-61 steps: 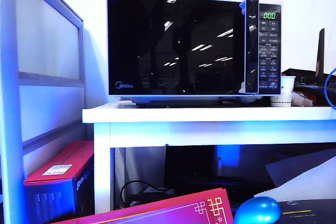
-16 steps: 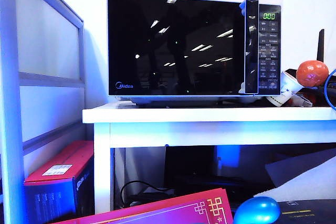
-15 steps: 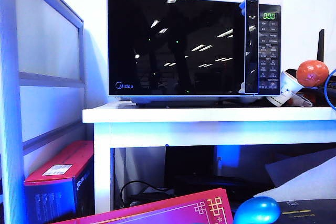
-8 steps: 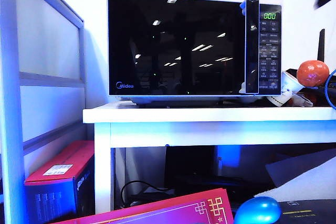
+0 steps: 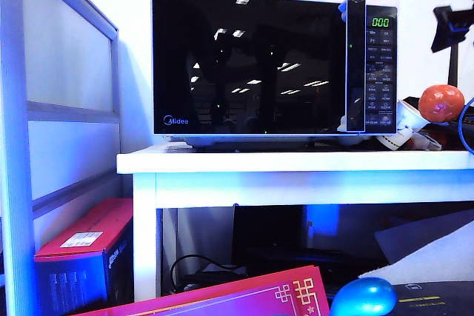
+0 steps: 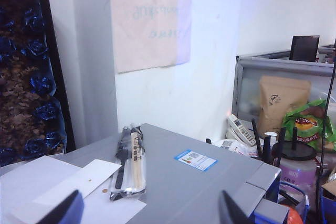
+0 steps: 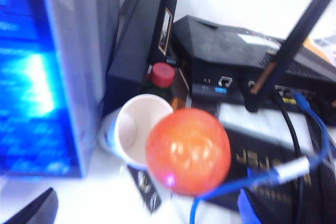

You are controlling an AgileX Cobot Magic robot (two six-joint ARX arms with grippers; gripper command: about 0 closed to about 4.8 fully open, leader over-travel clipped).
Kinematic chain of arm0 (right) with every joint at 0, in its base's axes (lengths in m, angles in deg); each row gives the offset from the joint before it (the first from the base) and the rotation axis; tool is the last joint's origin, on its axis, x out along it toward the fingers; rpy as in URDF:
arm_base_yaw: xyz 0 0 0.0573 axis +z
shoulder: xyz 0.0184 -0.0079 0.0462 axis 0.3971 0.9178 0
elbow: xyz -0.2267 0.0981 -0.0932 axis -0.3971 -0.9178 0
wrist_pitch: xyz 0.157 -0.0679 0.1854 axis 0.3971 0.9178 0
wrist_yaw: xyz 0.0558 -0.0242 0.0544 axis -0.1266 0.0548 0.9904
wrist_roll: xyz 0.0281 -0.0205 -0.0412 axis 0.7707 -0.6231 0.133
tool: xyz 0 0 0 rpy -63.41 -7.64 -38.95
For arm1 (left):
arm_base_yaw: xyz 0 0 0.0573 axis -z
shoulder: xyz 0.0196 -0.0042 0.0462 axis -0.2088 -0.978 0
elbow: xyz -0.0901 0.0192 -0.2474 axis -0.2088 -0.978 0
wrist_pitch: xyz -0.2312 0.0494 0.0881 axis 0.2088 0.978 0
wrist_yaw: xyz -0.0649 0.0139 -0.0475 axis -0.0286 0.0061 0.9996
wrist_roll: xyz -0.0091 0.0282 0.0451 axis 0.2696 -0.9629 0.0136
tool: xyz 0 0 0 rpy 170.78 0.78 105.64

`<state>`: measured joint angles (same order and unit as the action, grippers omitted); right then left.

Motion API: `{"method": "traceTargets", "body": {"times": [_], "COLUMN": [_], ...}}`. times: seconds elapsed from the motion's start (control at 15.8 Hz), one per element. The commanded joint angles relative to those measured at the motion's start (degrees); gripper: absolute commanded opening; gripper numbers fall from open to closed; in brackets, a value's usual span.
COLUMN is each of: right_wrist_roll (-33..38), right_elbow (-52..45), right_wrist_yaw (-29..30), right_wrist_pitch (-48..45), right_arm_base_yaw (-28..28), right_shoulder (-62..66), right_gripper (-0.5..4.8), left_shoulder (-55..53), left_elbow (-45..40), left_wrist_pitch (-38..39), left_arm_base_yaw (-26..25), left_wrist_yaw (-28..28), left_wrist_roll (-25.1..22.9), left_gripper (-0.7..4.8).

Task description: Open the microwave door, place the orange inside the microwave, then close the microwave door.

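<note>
Orange (image 5: pixel 441 103): seen at the right end of the white table (image 5: pixel 296 162), right of the microwave, resting against a tipped white paper cup (image 5: pixel 406 118); in the right wrist view the orange (image 7: pixel 188 150) lies just beside the cup's open mouth (image 7: pixel 137 129), free of any grip.

Microwave (image 5: pixel 274 64): set on the white table, black-fronted; "Midea" is read at the lower left of the glass, and the green display (image 5: pixel 380 23) shows "0:00" above the button panel.

Microwave door (image 5: pixel 248 64): shut, flush with the front; ceiling lights are mirrored in the glass.

Right gripper (image 7: pixel 147 211): held above the orange, its fingers spread wide with nothing between them; only the tips are seen at the edge of the wrist view. In the exterior view it appears as dark shapes (image 5: pixel 453 12) high at the right, above the orange.

Left gripper (image 6: pixel 149 211): held over the microwave's grey top, fingers apart and empty; only the tips are seen.

Microwave top: a packet of chopsticks (image 6: pixel 131 163), white paper sheets (image 6: pixel 58 187) and a blue-edged sticker (image 6: pixel 195 160) lie on it; the sticker's print is too small to read.

Wall: a pale sheet (image 6: pixel 149 30) is pinned up, its writing faint and unreadable.

Behind the orange: a black router (image 7: pixel 236 61) with antennas and a blue cable (image 7: pixel 252 179).
</note>
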<state>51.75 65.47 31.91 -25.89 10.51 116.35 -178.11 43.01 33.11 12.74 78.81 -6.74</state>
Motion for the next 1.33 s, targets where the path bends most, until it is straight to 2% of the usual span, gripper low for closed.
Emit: {"method": "traceTargets", "body": {"times": [0.06,0.76,1.07,1.33], "right_wrist_roll": [0.22,0.24,0.24,0.24], "right_elbow": [0.33,0.33,0.52,1.22], "right_wrist_yaw": [-0.07,-0.11,-3.26,-3.74], "right_wrist_pitch": [-6.97,-23.15,-30.14,-32.06], "right_arm_base_yaw": [0.02,0.07,0.04,0.09], "right_shoulder": [2.45,13.03,15.78,18.1], "right_gripper": [4.79,4.79,4.79,4.79], "left_shoulder": [0.48,0.48,0.48,0.48], "left_elbow": [0.42,0.42,0.42,0.42], "left_wrist_pitch": [-0.74,-0.48,0.94,0.96], "left_arm_base_yaw": [0.11,0.13,0.13,0.15], "left_wrist_yaw": [0.44,0.72,0.94,1.53], "left_wrist_roll": [0.07,0.11,0.11,0.11], "left_gripper": [3.41,3.41,3.4,3.41]}}
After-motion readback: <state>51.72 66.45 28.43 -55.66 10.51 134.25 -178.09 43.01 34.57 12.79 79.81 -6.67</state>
